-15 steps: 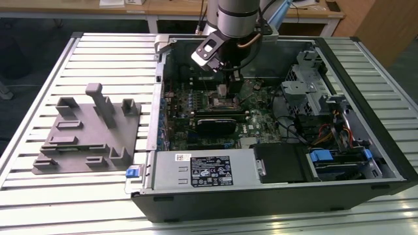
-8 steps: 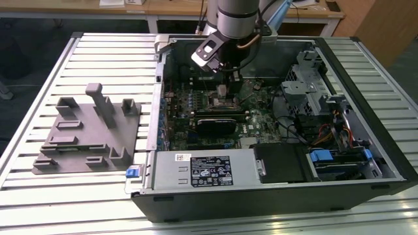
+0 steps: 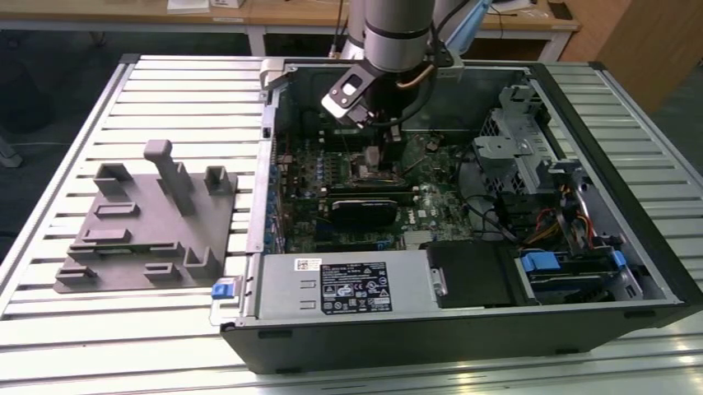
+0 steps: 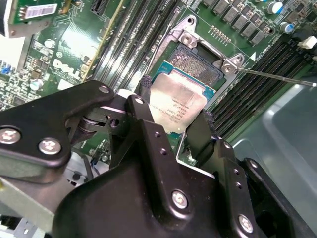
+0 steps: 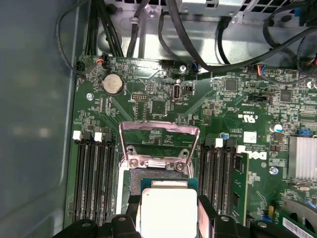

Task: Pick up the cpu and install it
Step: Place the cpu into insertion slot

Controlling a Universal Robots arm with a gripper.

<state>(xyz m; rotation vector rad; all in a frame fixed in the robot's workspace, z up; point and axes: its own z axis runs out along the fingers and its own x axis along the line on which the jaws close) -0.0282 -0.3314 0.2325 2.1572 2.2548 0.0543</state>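
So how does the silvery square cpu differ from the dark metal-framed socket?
The silvery square cpu is smooth metal; the dark metal-framed socket looks grainy. The cpu hangs in the gripper; the socket sits fixed on the green board, uncovered. Both are square.

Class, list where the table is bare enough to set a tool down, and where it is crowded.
Bare table: between fixture and near edge; the exterior view's right of the case. Crowded: inside the case, where the gripper holds the cpu.
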